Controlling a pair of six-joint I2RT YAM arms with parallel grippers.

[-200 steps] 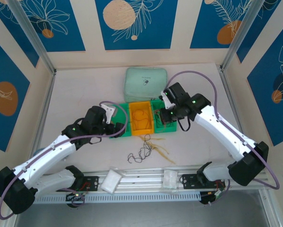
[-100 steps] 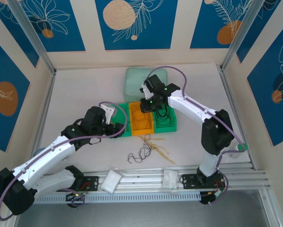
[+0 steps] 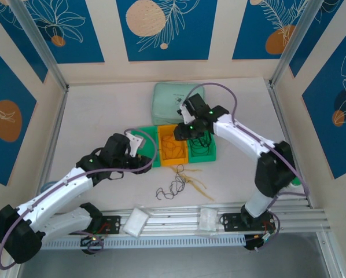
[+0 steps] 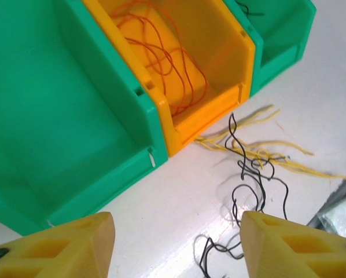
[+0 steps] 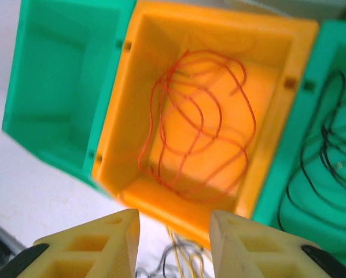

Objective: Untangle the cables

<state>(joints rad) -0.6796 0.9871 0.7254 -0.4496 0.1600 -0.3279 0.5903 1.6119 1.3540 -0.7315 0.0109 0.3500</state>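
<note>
A tangle of black cables (image 3: 172,189) (image 4: 241,164) and yellow cables (image 3: 195,183) (image 4: 262,152) lies loose on the table in front of the bins. Orange cables (image 3: 172,145) (image 4: 172,63) (image 5: 203,121) are coiled in the orange bin (image 3: 174,160). Black cables (image 3: 202,142) (image 5: 326,162) lie in the right green bin. My left gripper (image 3: 140,155) (image 4: 176,234) is open and empty, well above the table by the front of the left green bin (image 4: 57,110). Over the orange bin's near wall hangs my right gripper (image 3: 184,131) (image 5: 175,231), open with nothing between its fingers.
The left green bin (image 3: 150,139) (image 5: 60,75) holds nothing. A pale green pouch (image 3: 177,99) lies behind the bins. Two white pads (image 3: 137,220) sit on the front rail. Bare table stretches to the left and right of the bins.
My right arm swung left from the right green bin to above the orange bin, and its jaws opened. My left gripper's jaws narrowed somewhat and it shifted slightly.
</note>
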